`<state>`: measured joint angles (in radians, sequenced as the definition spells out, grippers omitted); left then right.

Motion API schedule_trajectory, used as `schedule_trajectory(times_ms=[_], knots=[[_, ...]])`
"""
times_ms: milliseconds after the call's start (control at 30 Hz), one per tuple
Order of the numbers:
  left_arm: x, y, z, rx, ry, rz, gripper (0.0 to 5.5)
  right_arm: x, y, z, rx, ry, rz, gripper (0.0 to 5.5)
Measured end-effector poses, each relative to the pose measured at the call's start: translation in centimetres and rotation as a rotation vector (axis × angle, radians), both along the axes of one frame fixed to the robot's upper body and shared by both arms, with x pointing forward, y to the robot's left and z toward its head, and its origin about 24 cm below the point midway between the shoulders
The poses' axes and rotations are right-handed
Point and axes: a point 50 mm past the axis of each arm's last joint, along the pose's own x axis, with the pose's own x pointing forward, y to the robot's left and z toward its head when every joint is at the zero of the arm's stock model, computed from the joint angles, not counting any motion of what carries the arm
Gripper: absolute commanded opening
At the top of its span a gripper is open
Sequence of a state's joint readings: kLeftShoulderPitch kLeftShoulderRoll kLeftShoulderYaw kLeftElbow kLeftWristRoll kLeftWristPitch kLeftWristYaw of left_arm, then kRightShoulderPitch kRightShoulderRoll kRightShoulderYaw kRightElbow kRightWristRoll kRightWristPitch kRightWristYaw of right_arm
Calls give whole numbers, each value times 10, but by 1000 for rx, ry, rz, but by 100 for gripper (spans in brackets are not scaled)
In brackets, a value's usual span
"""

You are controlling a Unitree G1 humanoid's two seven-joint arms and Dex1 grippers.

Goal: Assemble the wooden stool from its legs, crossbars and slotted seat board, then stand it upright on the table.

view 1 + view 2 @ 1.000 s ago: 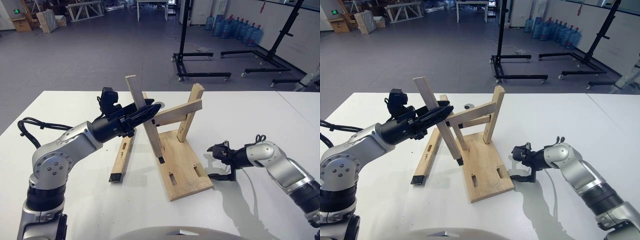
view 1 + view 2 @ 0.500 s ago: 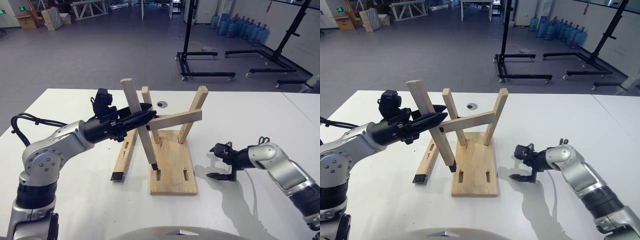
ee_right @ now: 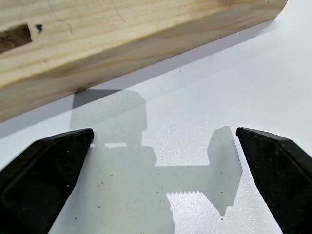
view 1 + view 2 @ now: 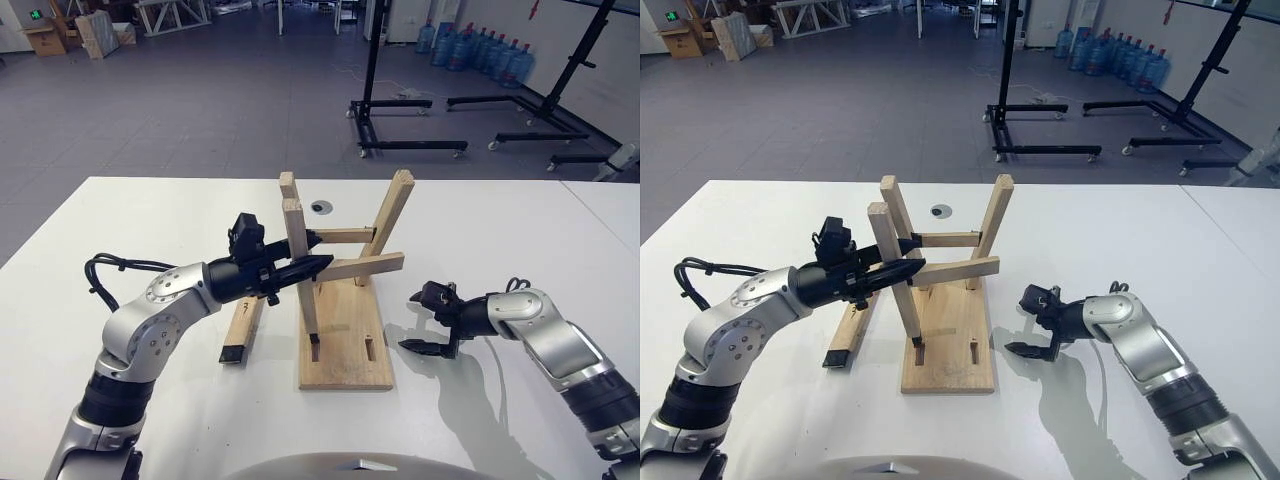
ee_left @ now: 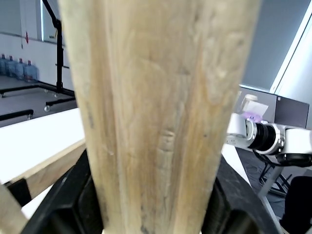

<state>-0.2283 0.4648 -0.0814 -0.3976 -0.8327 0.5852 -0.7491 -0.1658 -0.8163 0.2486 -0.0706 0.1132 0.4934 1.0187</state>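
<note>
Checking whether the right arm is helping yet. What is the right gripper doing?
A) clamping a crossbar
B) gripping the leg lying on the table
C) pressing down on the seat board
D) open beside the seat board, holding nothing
D: the right gripper has its fingers spread apart beside the seat board, with nothing between them.

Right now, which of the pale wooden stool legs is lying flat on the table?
The wooden leg flat on the white table left of the slotted seat board. The others stand tilted over it, one in the left gripper.
</note>
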Motion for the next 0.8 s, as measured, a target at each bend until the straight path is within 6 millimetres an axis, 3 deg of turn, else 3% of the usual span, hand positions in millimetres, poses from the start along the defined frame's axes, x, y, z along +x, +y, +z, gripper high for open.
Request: schedule_trajectory(times_ms=[133, 467, 800], knots=[[-10, -5, 7, -62, 7, -26, 210, 0, 2, 0, 2, 10, 13, 540], [-12, 5, -20, -23, 102, -13, 210, 3, 8, -1, 5, 7, 34, 540], [-18, -5, -19, 47, -50, -87, 210, 2, 13, -1, 15, 12, 53, 540]])
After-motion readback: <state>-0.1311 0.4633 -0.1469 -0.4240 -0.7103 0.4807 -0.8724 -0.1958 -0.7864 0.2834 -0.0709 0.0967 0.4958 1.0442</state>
